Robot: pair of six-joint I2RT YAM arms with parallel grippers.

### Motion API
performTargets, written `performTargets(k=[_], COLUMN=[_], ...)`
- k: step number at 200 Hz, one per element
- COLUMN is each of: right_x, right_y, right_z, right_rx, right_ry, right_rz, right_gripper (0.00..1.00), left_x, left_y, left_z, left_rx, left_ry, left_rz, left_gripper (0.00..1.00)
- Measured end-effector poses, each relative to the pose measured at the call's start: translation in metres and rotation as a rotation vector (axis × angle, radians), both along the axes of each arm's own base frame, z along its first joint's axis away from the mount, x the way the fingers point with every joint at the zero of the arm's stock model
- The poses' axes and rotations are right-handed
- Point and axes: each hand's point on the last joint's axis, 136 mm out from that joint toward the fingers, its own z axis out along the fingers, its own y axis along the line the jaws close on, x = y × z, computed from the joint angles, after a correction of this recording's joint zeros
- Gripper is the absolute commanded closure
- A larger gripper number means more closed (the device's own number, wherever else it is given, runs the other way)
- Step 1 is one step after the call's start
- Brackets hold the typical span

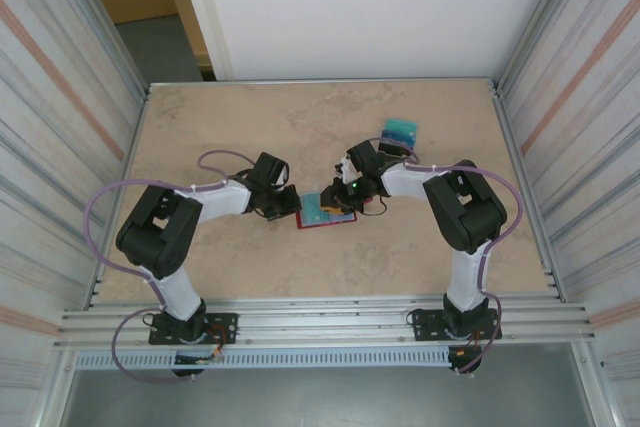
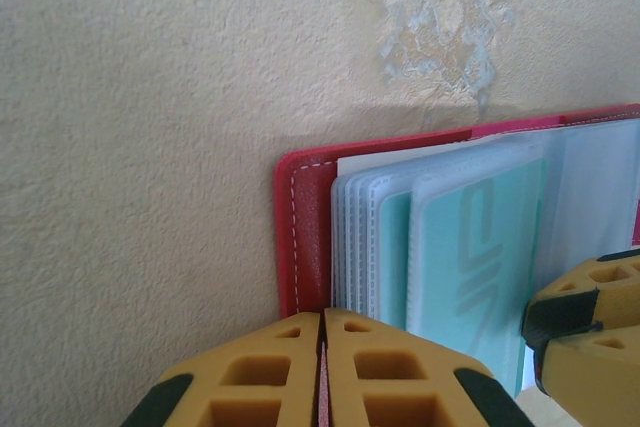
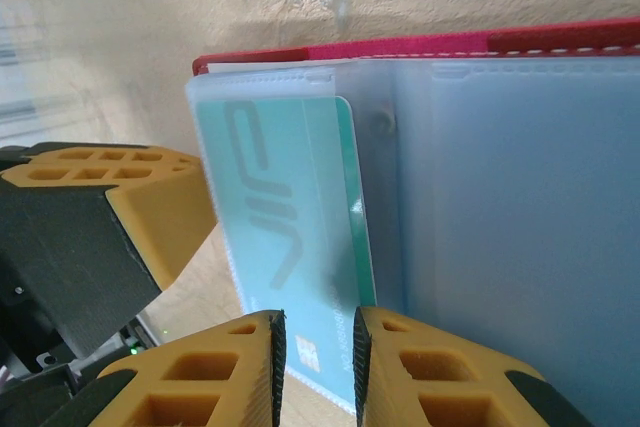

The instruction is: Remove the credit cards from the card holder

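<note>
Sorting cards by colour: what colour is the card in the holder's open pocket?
Teal card, clearest in right wrist view.

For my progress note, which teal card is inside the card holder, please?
The teal card sleeved in the card holder, at the right gripper; another is under it, and some other cards lie piled loose beyond.
</note>
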Motion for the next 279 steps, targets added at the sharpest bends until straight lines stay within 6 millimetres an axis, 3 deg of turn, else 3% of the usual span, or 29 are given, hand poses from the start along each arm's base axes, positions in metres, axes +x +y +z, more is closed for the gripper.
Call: performTargets(k=[173, 279], right_x=[0.006, 0.008], right_y=[-0.01, 0.002], right_z=[-0.003, 0.004], right_rx=[-0.025, 0.048], right_ry=[-0.016, -0.033], right_rz=[-0.019, 0.006], right_gripper=[0.74, 0.75], left_x=[0.0, 0.0], left_y=[0.0, 0.0], left_z=[0.0, 0.0], left_rx=[0.0, 0.0], left_ry=[0.0, 0.0], left_rz=[0.0, 0.0], left_gripper=[0.9, 0.9])
